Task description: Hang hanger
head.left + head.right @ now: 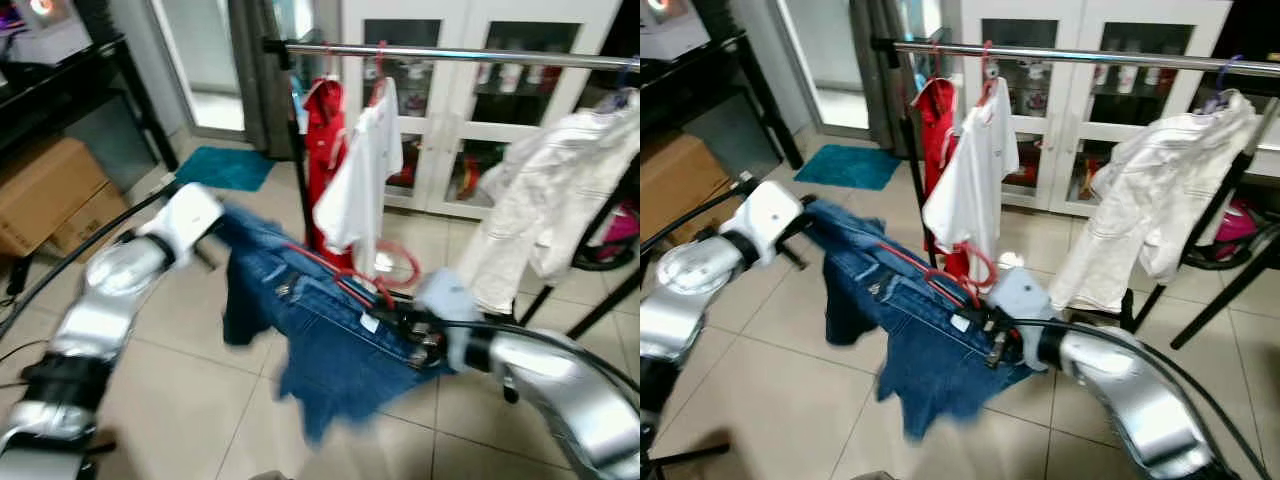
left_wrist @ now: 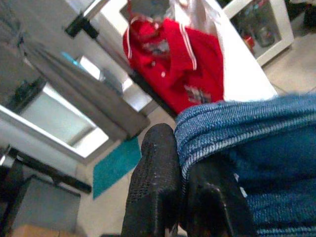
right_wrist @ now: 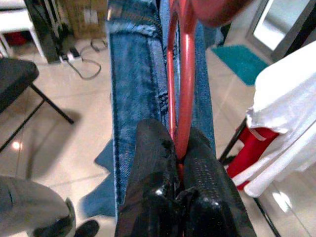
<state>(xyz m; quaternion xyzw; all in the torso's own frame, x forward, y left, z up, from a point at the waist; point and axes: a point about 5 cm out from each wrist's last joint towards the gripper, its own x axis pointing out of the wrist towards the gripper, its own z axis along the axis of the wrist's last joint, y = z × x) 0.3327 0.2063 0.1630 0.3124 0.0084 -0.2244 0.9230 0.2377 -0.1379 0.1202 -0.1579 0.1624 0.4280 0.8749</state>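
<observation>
Carrying jeans [image 1: 330,340] on a red hanger [image 1: 335,275] toward the rail [image 1: 450,52], both arms up. Right hand [image 3: 178,163] clenched on the hanger's red wire, pinched tight between the two black fingers, denim hanging just beyond them. Left hand [image 2: 180,192] clamped on the folded denim edge at the jeans' far end, holding the cloth stretched out between the two hands. Not hung yet: hook still well below the rail and short of it, by the look of things. Left to do, as a judgement: lift, reach forward, catch the hook over the bar, let go with both hands. Free stretch of rail ahead of the right hand, between the white shirt [image 1: 362,170] and the white trousers [image 1: 540,190], looks the likely spot. Red shirt [image 1: 325,150] hangs beyond the left hand's side, next to the white shirt. Hanger itself: thin red wire, lying slantwise along the waistband, hook end curling near the right hand. Jeans dark blue, bunched, frayed hem drooping toward the tiled floor [image 1: 200,400], picture a little blurred.
</observation>
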